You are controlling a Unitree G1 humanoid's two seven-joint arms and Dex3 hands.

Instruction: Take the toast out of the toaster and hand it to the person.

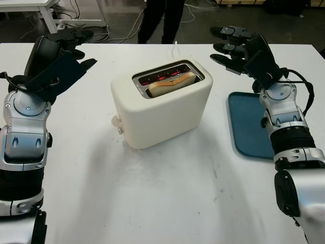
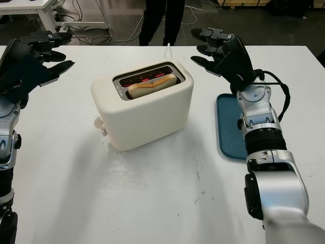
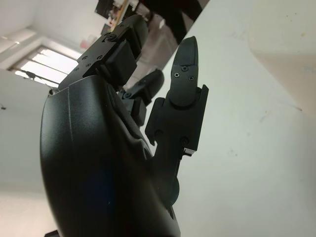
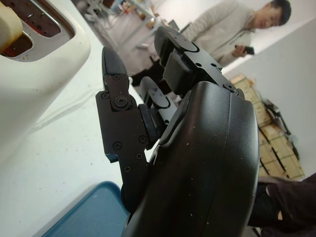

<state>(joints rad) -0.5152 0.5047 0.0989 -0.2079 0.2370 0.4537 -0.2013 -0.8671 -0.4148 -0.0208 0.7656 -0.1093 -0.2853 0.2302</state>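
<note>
A cream two-slot toaster (image 1: 161,104) stands in the middle of the white table (image 1: 152,193). A slice of toast (image 1: 171,84) sits down in its nearer slot, only its top showing; the farther slot glows red. My left hand (image 1: 71,48) is raised at the far left of the table, open and holding nothing, well apart from the toaster. At the far right my right hand (image 1: 229,47) is also up and open, just beyond the toaster's right end. A person (image 4: 232,34) in a light top stands behind the table; dark legs (image 1: 160,20) show at its far edge.
A dark blue tray (image 1: 249,127) lies flat on the table to the right of the toaster, under my right forearm. The toaster's cord (image 1: 175,48) runs off the far edge. Desk legs and cables (image 1: 76,18) sit on the floor behind.
</note>
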